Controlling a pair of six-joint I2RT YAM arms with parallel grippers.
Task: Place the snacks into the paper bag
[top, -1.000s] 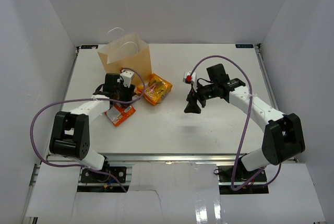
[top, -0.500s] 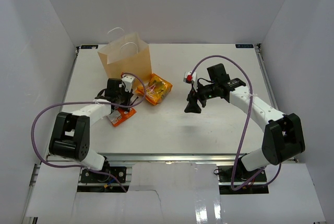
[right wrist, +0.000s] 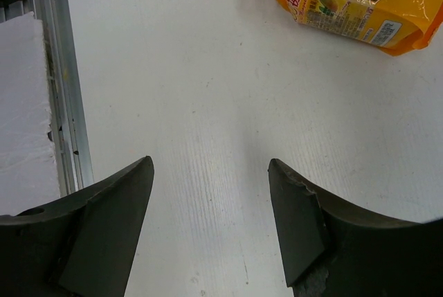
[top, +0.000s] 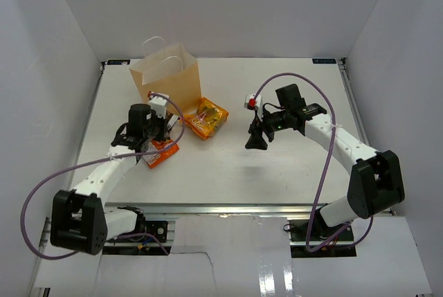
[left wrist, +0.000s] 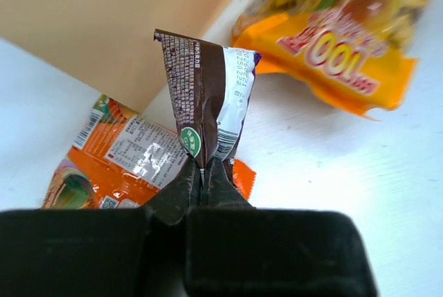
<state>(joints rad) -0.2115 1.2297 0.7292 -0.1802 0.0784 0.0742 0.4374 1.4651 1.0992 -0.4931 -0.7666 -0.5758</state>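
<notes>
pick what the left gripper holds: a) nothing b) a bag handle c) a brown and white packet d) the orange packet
c: in the left wrist view the left gripper is pinched shut on the bottom edge of a brown and white packet, which stands upright in front of the orange packet lying flat below it.
</notes>
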